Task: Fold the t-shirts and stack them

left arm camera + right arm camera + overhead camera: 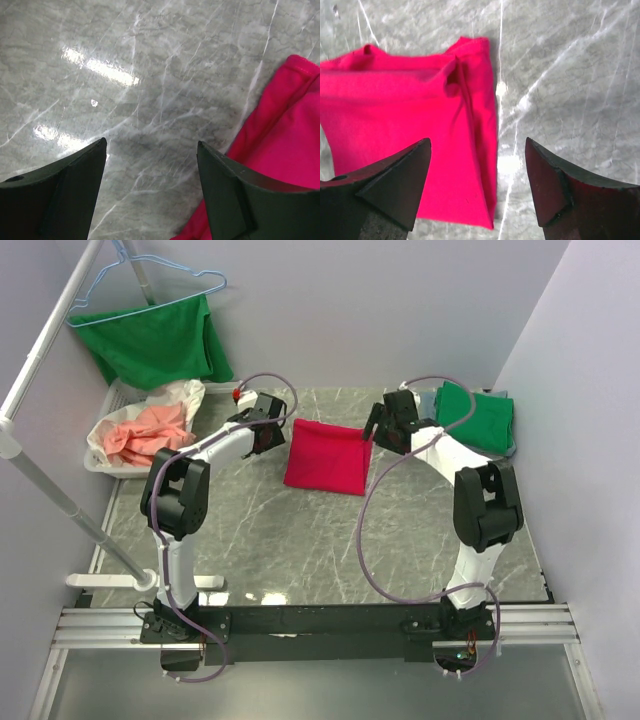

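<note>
A crimson-red t-shirt (328, 456) lies folded into a rectangle on the marble table between my two grippers. It also shows in the right wrist view (410, 130) and at the right edge of the left wrist view (280, 150). My left gripper (272, 428) is open and empty just left of the shirt, over bare marble (152, 145). My right gripper (376, 430) is open and empty above the shirt's right edge (477, 142). A folded green t-shirt (476, 415) lies on a grey one (512, 445) at the far right.
A green garment (155, 340) hangs on a blue hanger (150, 285) from a white rack (40, 370) at the back left. A white basket (105, 455) with pink and white clothes stands below it. Walls close in both sides.
</note>
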